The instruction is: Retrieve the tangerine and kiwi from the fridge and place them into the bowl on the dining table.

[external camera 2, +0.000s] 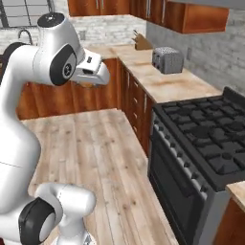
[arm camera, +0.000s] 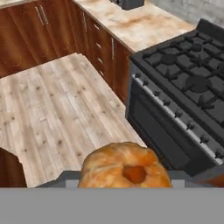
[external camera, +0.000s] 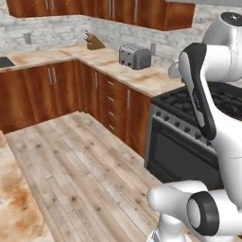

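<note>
Left base view: I am seeing the arm (external camera: 208,94) rising at right over a plank floor (external camera: 80,160), with a toaster (external camera: 134,56) and knife block (external camera: 94,42) sitting on the wall counter (external camera: 146,78) beside a black stove (external camera: 189,137). Right base view: I am seeing the same toaster, counter and stove from the other side. Hand view: I am looking down on the tangerine (arm camera: 126,166), a mottled orange round thing sitting right at the gripper (arm camera: 126,181) over the floor beside the stove; I cannot tell whether the jaws are clamping it.

Both base views flank the arm, sharing the stove (external camera: 198,137) and toaster (external camera 2: 167,60); hand view looks down (perhaps steeply).
</note>
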